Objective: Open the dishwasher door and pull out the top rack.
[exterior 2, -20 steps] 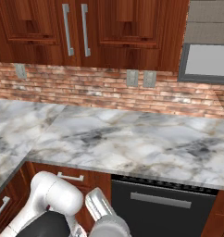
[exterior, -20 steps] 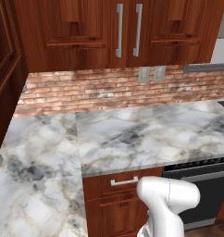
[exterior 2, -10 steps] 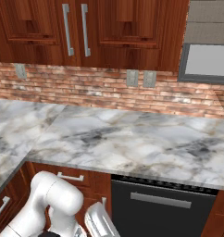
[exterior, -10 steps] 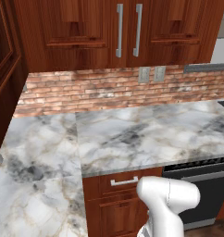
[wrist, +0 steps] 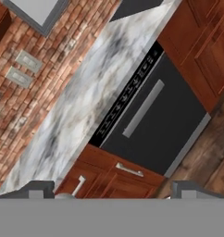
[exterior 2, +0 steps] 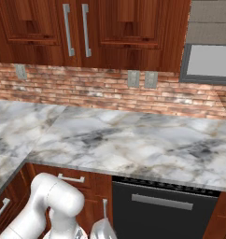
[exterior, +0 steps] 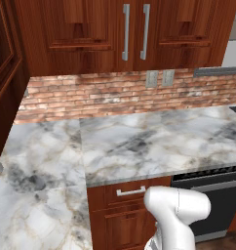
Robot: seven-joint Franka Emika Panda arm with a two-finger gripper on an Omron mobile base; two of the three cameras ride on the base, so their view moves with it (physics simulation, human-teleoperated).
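The dishwasher door (wrist: 165,125) is a flat black panel, shut, under the marble counter. Its long grey bar handle (wrist: 142,109) runs below a dark vented strip (wrist: 127,95). In the hand view the door lies tilted, some distance ahead of my gripper (wrist: 114,192), whose grey fingertips (wrist: 37,189) stand far apart with nothing between them. The same door (exterior: 215,207) sits at the lower right of the left base view, beyond my white arm (exterior: 177,215). It is at the bottom middle of the right base view (exterior 2: 166,219). The top rack is hidden behind the shut door.
A reddish-brown drawer front with a small silver handle (wrist: 129,170) adjoins the door's left side (exterior 2: 71,178). Wooden cabinets (wrist: 202,51) flank its right. The marble counter (exterior: 139,141) overhangs the door; brick backsplash and upper cabinets stand behind. Wooden floor (wrist: 211,157) lies in front.
In the right base view my hand has sunk slightly lower at the bottom edge. The door is still shut and the scene has not shifted.
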